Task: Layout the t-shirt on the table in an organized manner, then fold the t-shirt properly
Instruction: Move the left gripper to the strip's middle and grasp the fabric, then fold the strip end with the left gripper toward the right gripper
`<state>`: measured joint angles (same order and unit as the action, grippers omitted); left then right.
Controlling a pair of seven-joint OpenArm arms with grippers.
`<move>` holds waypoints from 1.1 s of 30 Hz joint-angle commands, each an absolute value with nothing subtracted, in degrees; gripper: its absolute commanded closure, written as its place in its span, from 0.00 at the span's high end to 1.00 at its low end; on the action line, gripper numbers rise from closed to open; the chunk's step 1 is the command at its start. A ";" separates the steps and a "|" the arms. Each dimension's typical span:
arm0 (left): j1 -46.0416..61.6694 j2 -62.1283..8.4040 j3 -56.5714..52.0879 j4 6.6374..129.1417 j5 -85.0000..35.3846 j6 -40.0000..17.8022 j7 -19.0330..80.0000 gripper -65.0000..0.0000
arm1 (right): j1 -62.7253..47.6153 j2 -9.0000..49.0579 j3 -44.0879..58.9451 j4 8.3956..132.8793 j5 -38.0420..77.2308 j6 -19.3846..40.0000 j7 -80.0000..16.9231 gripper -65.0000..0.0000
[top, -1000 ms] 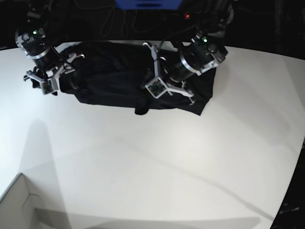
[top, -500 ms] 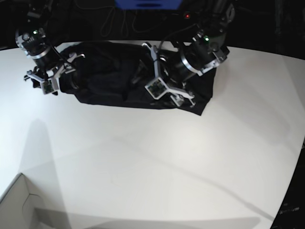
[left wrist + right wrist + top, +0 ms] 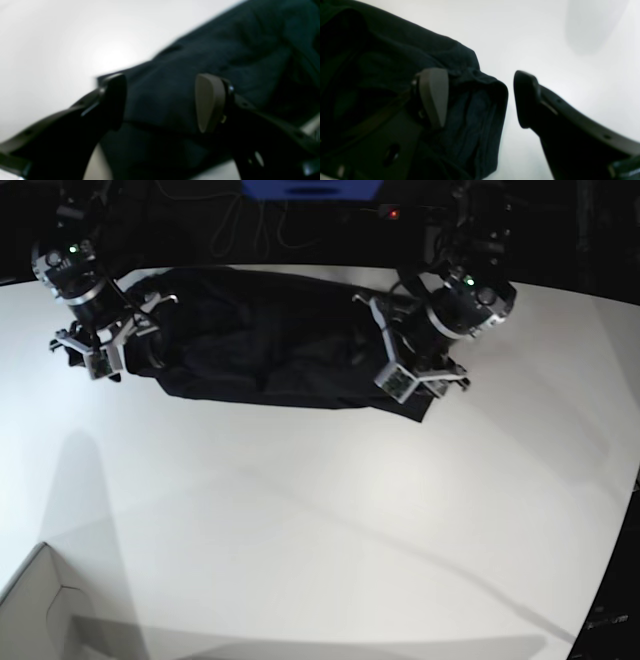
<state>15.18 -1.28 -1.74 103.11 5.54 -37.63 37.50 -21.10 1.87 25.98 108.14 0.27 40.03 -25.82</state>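
The black t-shirt (image 3: pixel 260 340) lies stretched as a long band across the far part of the white table (image 3: pixel 320 530). My left gripper (image 3: pixel 425 378) hovers over its right end. In the left wrist view this gripper (image 3: pixel 162 102) is open, with dark fabric (image 3: pixel 225 50) under the fingers and nothing between them. My right gripper (image 3: pixel 108 345) is at the shirt's left end. It is open in the right wrist view (image 3: pixel 480 100), and a folded edge of the t-shirt (image 3: pixel 485 105) lies under the gap, with bare table (image 3: pixel 545 37) beyond.
A pale box corner (image 3: pixel 40 610) sticks in at the lower left. The table's curved edge (image 3: pixel 615 570) runs down the right side against a dark background. Cables and a blue object (image 3: pixel 310 188) sit behind the table's far edge.
My left gripper has opened, let go of the fabric and moved right to the shirt's right end. The bunch hanging off the front edge is gone. The right arm has stayed put.
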 commanded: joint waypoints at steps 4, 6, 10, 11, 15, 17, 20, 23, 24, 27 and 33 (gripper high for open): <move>15.16 -3.74 6.81 101.93 4.53 -38.02 36.35 0.64 | -20.97 2.15 26.24 109.23 1.10 40.00 -24.57 0.64; 15.16 -4.70 10.95 102.20 4.35 -37.93 36.35 0.64 | -20.97 2.24 26.24 109.23 1.10 40.00 -24.57 0.64; 15.16 -4.88 15.08 105.01 4.62 -37.93 36.35 0.64 | -20.97 2.24 26.33 109.23 1.10 40.00 -24.57 0.64; 15.16 -4.88 15.16 105.71 4.62 -37.93 36.35 0.64 | -21.05 2.24 26.51 109.23 1.10 40.00 -24.57 0.64; 15.08 -4.70 14.55 107.91 4.62 -37.58 36.35 0.64 | -20.88 2.07 28.97 109.23 1.19 40.00 -24.57 0.64; 14.81 -4.88 12.97 108.09 4.62 -37.49 36.35 0.64 | -20.88 2.07 29.67 109.23 1.19 40.00 -24.57 0.64; 14.73 -4.53 4.62 107.38 4.18 -37.49 36.35 0.64 | -20.88 0.92 31.52 109.23 1.19 40.00 -24.66 0.64; 14.55 -4.35 -4.09 106.07 4.09 -38.11 36.18 0.64 | -20.79 -0.92 33.54 109.05 1.19 40.00 -24.66 0.64; 14.46 -4.44 -6.64 105.36 4.09 -38.20 36.09 0.64 | -20.70 -1.27 33.63 108.88 1.19 40.00 -24.66 0.64; 13.49 -4.70 -12.53 103.60 4.09 -38.20 35.82 0.64 | -20.35 -2.68 33.80 108.00 1.10 40.00 -25.54 0.64; 12.79 -4.70 -19.12 100.62 4.00 -38.29 35.82 0.64 | -18.33 -3.21 33.80 104.31 1.01 40.00 -31.16 0.64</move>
<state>12.99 -4.58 -18.96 99.79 4.58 -38.39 36.88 -18.63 -3.49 33.65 103.48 0.30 40.03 -32.27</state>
